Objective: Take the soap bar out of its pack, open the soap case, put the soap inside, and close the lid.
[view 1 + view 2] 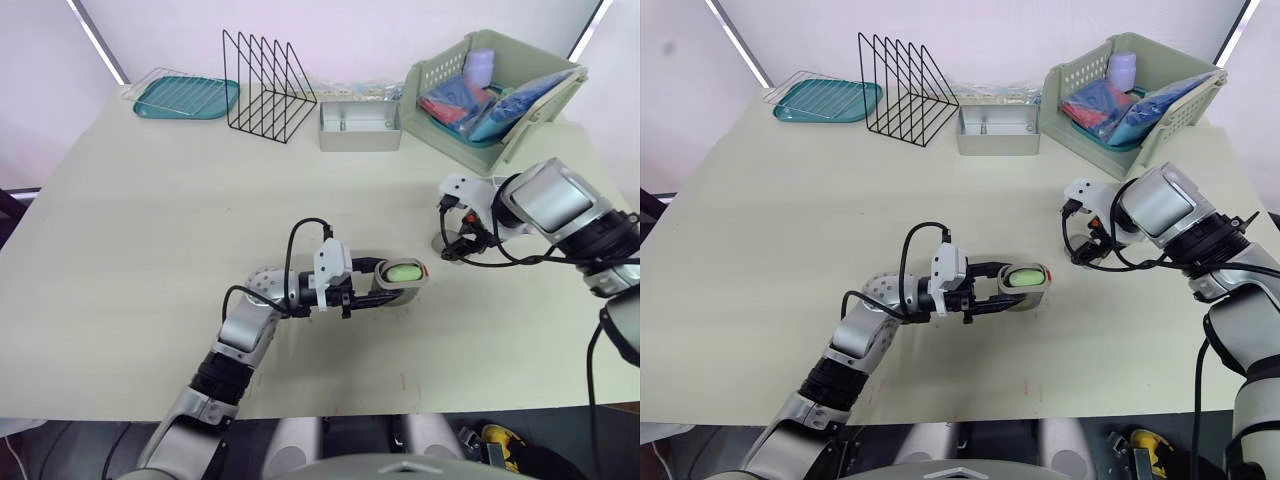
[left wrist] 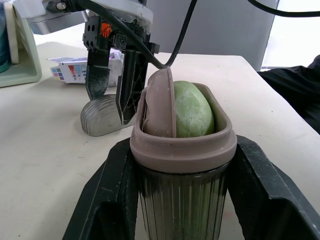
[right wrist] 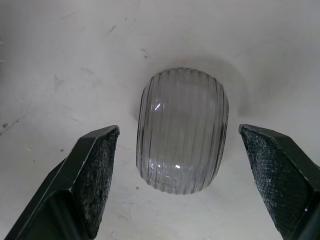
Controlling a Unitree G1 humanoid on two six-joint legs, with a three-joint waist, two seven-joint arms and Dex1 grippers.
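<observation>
1. The left claw (image 1: 386, 285) was clamped tight on a taupe oval soap case with ribbed sides (image 1: 398, 280), just below the centre of the head camera's frame, low over the cream desk (image 1: 150, 250).
2. A pale green rounded soap bar (image 2: 192, 111) sat in the case's open mouth.
3. The right claw (image 3: 177, 137), at centre right of the head camera's frame, gaped wide and held nothing. Its fingers (image 3: 95, 165) flanked, without touching, a clear ribbed plastic lid (image 3: 182, 150) lying on the desk.
4. A small white printed carton (image 2: 70, 74) lay on the desk beyond that claw.
</observation>
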